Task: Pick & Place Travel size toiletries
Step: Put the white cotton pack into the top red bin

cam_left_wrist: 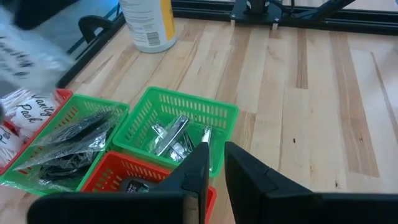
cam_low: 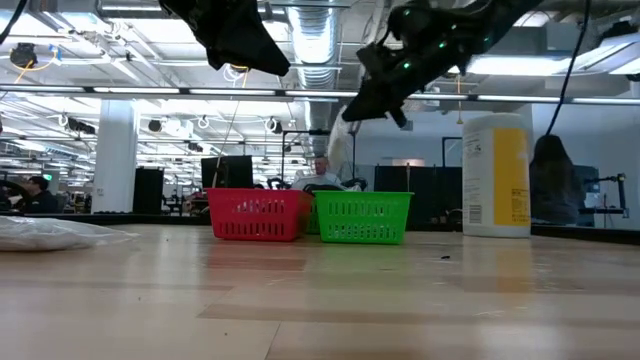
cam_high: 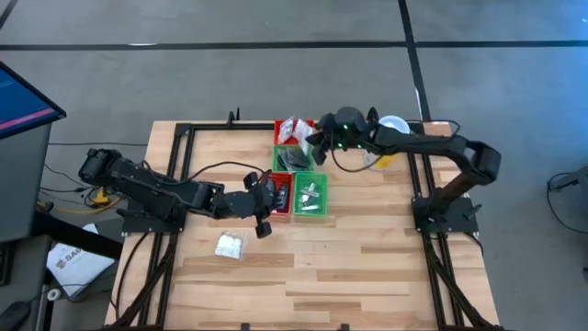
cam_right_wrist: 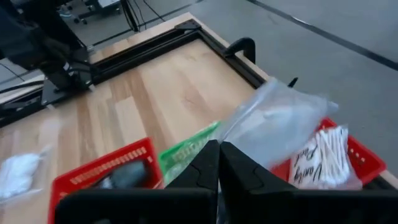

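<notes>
While shut: right tool (cam_right_wrist: 219,163) on sachet (cam_right_wrist: 280,124).

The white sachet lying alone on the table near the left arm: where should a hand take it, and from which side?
Probably from straight above. The white sachet lies flat and crumpled on the bare table, apart from the baskets, so nothing blocks a downward approach. Pinching across its narrower width, at a raised crinkle near the middle, looks best, since a side approach would likely just push it along. The left hand is nearest.

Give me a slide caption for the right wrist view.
Right gripper holds a clear plastic sachet above the red and green trays.
</notes>
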### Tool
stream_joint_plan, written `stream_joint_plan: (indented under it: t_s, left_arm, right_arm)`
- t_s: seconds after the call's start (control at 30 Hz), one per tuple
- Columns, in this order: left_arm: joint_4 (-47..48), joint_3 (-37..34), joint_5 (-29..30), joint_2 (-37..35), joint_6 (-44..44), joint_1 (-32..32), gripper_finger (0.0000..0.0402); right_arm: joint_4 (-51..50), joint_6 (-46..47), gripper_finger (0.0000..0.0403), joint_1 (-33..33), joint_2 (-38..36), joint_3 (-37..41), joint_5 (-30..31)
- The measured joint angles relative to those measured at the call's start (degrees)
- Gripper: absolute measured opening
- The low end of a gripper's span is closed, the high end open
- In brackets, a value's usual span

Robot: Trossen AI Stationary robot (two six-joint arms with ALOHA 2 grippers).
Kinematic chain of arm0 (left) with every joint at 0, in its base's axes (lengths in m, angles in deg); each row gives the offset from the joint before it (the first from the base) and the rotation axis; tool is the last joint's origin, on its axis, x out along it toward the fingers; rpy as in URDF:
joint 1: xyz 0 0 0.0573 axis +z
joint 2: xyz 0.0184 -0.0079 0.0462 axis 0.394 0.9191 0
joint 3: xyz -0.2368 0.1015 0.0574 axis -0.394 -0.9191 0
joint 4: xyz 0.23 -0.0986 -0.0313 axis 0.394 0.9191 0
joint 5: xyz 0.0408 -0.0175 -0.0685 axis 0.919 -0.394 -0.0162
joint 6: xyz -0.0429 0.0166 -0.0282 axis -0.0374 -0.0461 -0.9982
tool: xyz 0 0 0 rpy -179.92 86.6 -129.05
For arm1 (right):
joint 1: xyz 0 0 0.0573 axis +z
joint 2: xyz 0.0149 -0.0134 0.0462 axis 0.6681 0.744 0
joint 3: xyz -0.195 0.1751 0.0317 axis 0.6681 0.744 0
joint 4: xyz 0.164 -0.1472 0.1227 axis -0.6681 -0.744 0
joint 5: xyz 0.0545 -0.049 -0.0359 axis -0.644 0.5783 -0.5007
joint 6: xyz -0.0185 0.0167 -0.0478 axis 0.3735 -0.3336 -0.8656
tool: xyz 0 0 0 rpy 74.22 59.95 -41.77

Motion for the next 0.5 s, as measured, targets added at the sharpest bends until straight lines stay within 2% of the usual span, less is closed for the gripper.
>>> stream_joint_plan:
  t_s: [0.17, 0.5]
  left_arm:
    - [0.0, 0.0, 0.0, 0.0, 0.0, 0.0, 0.0044]
    - [0.0, 0.0, 0.0, 0.0, 0.0, 0.0, 0.0044]
  right_arm:
    - [-0.1, -1.3, 0.0, -2.5, 6.7, -5.7, -3.9]
    - [-3.3, -1.5, 0.0, -6.1, 17.5, -15.5, -7.1]
